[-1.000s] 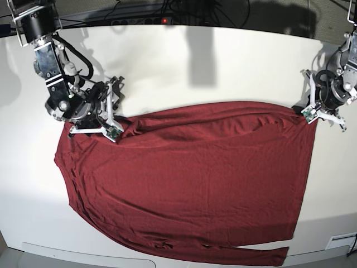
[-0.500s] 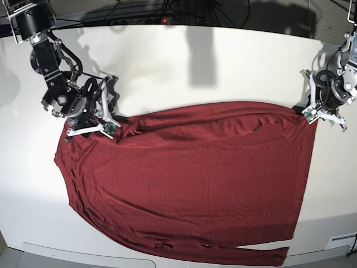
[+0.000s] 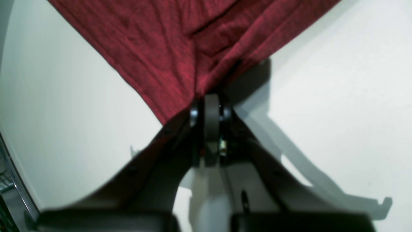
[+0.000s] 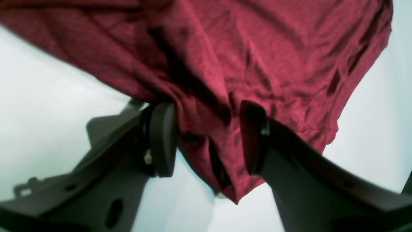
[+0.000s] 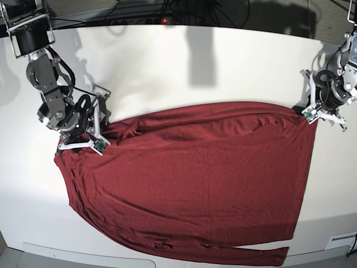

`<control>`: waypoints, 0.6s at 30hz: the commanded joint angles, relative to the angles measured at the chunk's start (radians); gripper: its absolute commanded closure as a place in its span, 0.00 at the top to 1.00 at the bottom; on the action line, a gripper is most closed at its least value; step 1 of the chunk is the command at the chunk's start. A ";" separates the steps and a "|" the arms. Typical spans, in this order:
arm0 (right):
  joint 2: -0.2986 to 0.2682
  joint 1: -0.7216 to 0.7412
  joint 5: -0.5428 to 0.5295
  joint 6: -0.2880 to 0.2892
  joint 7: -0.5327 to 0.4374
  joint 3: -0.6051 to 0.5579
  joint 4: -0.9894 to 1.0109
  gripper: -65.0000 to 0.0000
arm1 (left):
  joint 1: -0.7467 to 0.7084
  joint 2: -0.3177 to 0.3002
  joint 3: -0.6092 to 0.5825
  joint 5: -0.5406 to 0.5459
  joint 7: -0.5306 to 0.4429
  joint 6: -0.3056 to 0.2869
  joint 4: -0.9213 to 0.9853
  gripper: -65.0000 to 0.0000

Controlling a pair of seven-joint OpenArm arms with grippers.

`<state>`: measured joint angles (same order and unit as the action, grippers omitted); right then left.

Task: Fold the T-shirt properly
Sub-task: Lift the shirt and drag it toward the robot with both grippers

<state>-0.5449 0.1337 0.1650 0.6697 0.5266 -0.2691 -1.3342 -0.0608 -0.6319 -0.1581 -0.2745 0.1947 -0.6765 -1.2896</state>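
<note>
The maroon T-shirt (image 5: 189, 178) lies spread across the white table, one long sleeve (image 5: 240, 254) stretched along its near edge. My left gripper (image 5: 309, 113) stands at the shirt's far right corner. In the left wrist view this gripper (image 3: 210, 100) is shut on a pinched point of the T-shirt (image 3: 167, 42). My right gripper (image 5: 78, 144) is at the shirt's far left corner. The right wrist view shows the right gripper (image 4: 207, 138) open, its fingers (image 4: 162, 138) straddling a bunched fold of the T-shirt (image 4: 241, 48).
The white table (image 5: 184, 61) shows bare beyond the shirt's far edge. A power strip with a red light (image 5: 165, 20) and cables run behind the table's back edge. The shirt's near sleeve lies close to the table's front edge (image 5: 83, 254).
My right gripper has moved left and a little nearer along the shirt's far left edge. The left gripper has stayed put on its corner.
</note>
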 commanded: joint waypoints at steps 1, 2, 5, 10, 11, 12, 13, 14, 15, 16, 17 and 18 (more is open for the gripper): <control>-0.012 0.011 0.008 0.004 0.005 0.006 -0.002 0.40 | -0.006 -0.014 -0.001 -0.011 0.045 -0.022 0.003 0.00; -0.012 0.010 0.008 0.005 0.008 0.006 0.000 0.36 | -0.006 -0.014 -0.001 -0.011 0.045 -0.022 0.003 0.00; -0.012 0.010 0.007 0.004 0.020 0.006 0.000 0.25 | -0.006 -0.014 -0.001 -0.011 0.044 -0.022 0.003 0.00; -0.012 0.010 0.008 0.003 0.024 0.006 0.000 0.00 | -0.006 -0.014 -0.001 -0.006 0.044 -0.022 0.003 0.00; -0.012 0.010 0.008 -0.006 0.024 0.006 0.000 0.00 | -0.006 -0.015 -0.001 0.001 0.044 -0.022 0.003 0.00; -0.012 0.010 0.008 -0.021 0.024 0.006 -0.001 0.00 | -0.006 -0.017 -0.001 0.022 0.044 -0.022 0.003 0.00; -0.013 0.010 0.007 -0.031 0.024 0.006 -0.002 0.00 | -0.009 -0.022 0.000 0.055 0.045 -0.022 0.002 0.00; -0.015 0.009 0.007 -0.035 0.026 0.006 -0.003 0.00 | -0.016 -0.032 0.000 0.103 0.048 -0.022 0.002 0.00; -0.020 0.006 0.005 -0.035 0.034 0.008 -0.009 0.00 | -0.026 -0.047 0.000 0.159 0.047 -0.022 -0.003 0.00; -0.027 0.000 -0.013 -0.035 0.042 0.009 -0.018 0.00 | -0.038 -0.069 0.000 0.219 0.047 -0.022 -0.010 0.00; -0.042 -0.008 -0.049 -0.035 0.046 0.009 -0.029 0.00 | -0.053 -0.094 0.000 0.280 0.044 -0.022 -0.022 0.00; -0.060 -0.016 -0.089 -0.035 0.048 0.009 -0.042 0.00 | -0.069 -0.121 0.000 0.335 0.044 -0.022 -0.037 0.00</control>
<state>-0.5854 0.1059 0.0635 0.6327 0.5655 -0.2691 -1.3651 -0.1364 -0.7319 -0.1646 0.0765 0.2241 -0.6899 -1.3205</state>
